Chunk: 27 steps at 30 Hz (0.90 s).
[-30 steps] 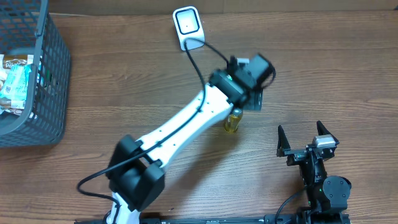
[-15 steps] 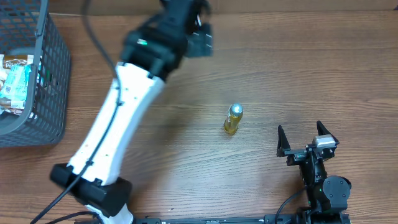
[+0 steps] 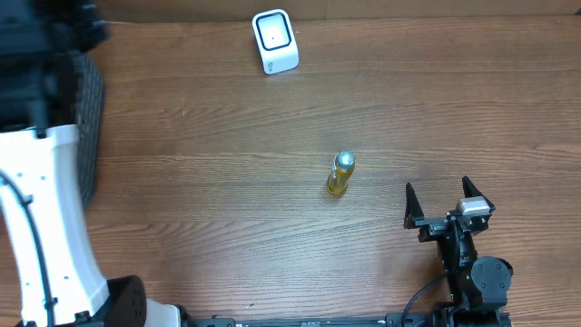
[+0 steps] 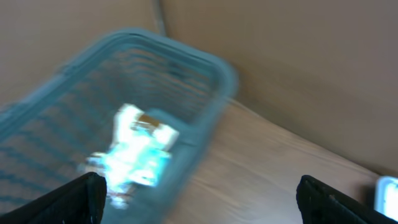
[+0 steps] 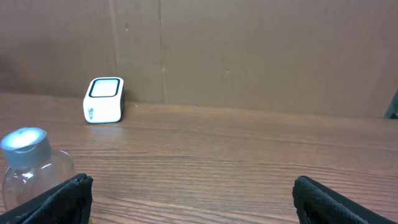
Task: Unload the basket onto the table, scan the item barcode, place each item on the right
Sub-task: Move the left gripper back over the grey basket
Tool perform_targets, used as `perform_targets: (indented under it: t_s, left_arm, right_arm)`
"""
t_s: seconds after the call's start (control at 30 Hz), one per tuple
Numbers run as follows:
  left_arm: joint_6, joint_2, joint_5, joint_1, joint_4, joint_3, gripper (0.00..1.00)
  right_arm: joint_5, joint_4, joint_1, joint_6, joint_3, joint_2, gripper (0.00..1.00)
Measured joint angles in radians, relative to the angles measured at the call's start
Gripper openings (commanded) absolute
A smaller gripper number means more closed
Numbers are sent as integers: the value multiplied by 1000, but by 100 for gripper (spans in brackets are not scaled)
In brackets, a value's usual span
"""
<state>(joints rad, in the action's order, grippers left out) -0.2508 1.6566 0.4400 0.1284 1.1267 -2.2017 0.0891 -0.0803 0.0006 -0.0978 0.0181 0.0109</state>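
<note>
Blue-grey mesh basket (image 4: pixel 211 106) at the wooden table's (image 3: pixel 227 118) far-left edge, brown board wall (image 5: pixel 249 50) behind.

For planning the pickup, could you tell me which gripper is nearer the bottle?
Right. The right gripper sits near the bottle; the left gripper is far off, by the basket.

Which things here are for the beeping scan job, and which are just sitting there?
For the job, probably:
scanner
bottle
packet
left gripper, open, facing the basket

Just sitting:
the basket itself, which only holds things
right gripper, open, parked near the bottle
</note>
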Motion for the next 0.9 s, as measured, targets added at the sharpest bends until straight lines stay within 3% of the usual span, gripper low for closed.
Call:
perform_targets:
  t_s: [0.4,0.9]
  left_arm:
    - [79,48,-452,399,31,4,100]
    - [121,240,-616,458,132,14,100]
  right_arm:
    - [0,0,0,0,0,0,100]
    - [0,0,0,0,0,0,100]
